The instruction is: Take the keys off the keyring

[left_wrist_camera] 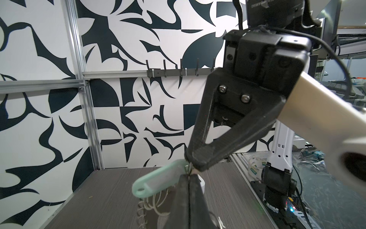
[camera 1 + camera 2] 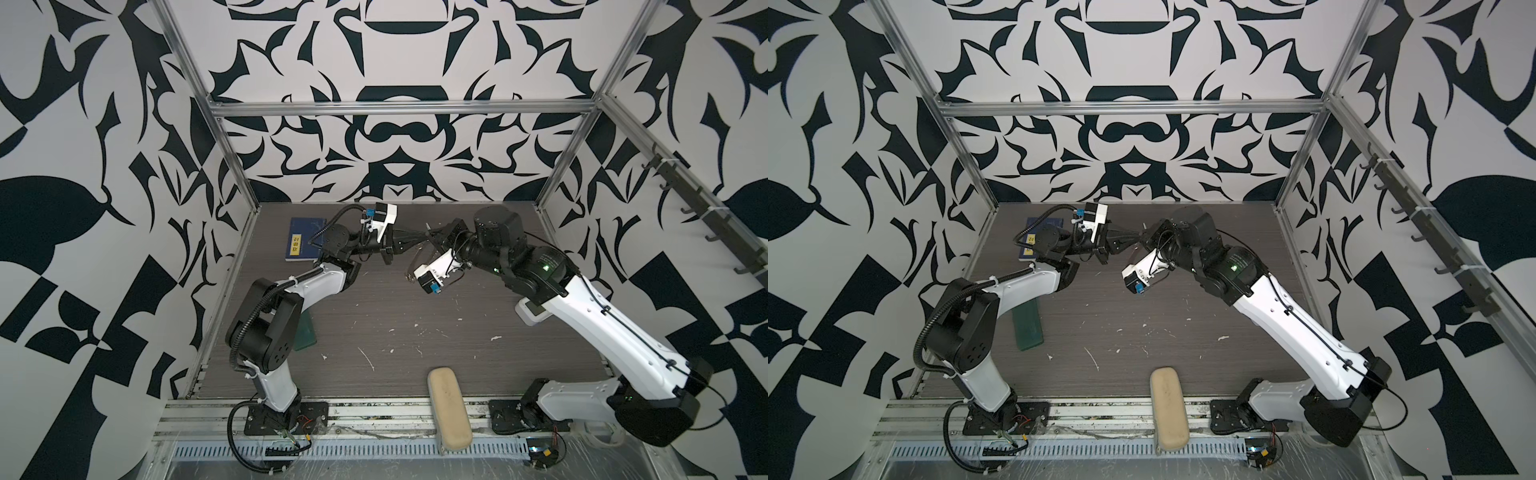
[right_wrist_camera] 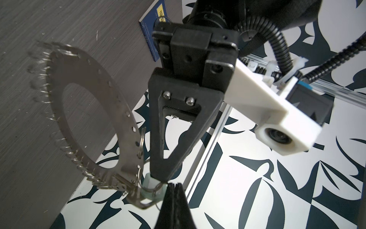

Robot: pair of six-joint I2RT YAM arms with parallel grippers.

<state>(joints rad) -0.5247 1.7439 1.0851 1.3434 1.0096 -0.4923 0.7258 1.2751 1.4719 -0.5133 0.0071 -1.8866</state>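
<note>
Keyring (image 3: 118,113): flat dull-steel hoop, rim punched with holes and fringed with thin wire loops (image 3: 67,152). Held aloft over the far middle of the desk (image 2: 415,316). Key tag (image 1: 156,179): smooth, pale mint plastic oval at the hoop's edge. Left gripper (image 1: 188,176) fingers clenched on the tag. Right gripper (image 3: 173,185) fingers clenched on its wire loop.

Above the table's (image 2: 415,307) far middle, your left gripper (image 3: 159,177) and right gripper (image 1: 196,163) meet tip to tip. The keyring (image 3: 87,67) and keys (image 1: 158,177) hang there. A book (image 2: 305,240) lies far left.
</note>
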